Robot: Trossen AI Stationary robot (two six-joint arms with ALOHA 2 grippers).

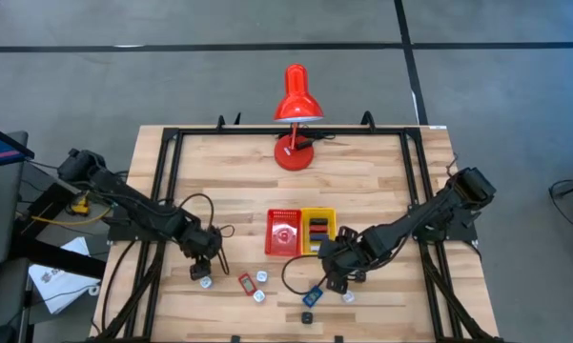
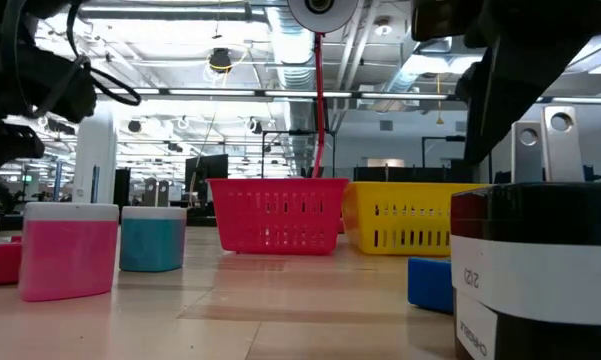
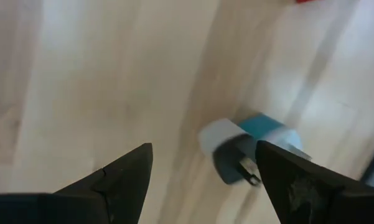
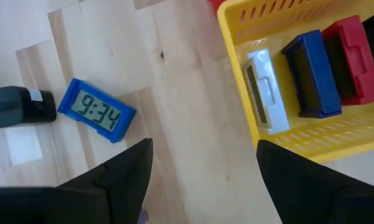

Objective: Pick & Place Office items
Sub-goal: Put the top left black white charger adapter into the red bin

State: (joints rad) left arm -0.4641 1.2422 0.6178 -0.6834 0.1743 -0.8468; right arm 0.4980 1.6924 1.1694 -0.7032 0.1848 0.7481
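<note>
The main risk sat with the left gripper (image 1: 206,270), which hung low over a small teal-and-white stamp-like piece (image 3: 252,146) standing upright on the bench (image 1: 362,181): that piece lay off to one side of the gap and not squarely between the fingers (image 3: 121,180), so a closing stroke from there would probably have clipped one end and sent the rounded body tipping or skidding across the wood. The left fingers stood wide apart, holding and touching nothing. The right gripper (image 1: 336,270) hovered between the yellow tray (image 4: 286,134) and the blue clock (image 4: 96,118), its fingers also spread wide and empty. A low sweep toward the clock might have nudged the black piece (image 4: 18,107) just beside it, and a careless lift could have caught the tray's wall. The remaining office items lay scattered on the near part of the bench, while several flat blocks already stood in the yellow tray and none lay in the red tray (image 1: 272,233).
</note>
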